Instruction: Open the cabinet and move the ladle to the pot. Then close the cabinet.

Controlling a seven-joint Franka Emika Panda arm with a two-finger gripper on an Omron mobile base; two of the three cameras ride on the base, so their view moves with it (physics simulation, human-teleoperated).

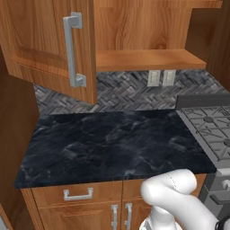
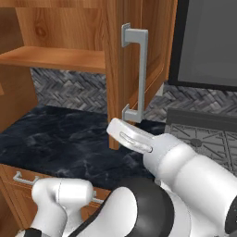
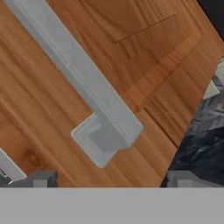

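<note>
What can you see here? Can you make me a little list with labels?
cabinet: both doors swung open
shelf: bare in the part that shows
right door handle: long silver bar, close in front of the hand
gripper: jaws apart, nothing between them
counter: dark marble
stove: at the counter's right end
ladle and pot: cannot tell where

No readable text, labels, numbers — no signs anywhere

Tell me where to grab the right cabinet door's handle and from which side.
Take the handle on its long vertical bar, midway between its two mounts, coming at the door's front face. The bar stands off the wood, so the open pincer can straddle it, one finger on each side. It now faces the bar's lower mount.
</note>
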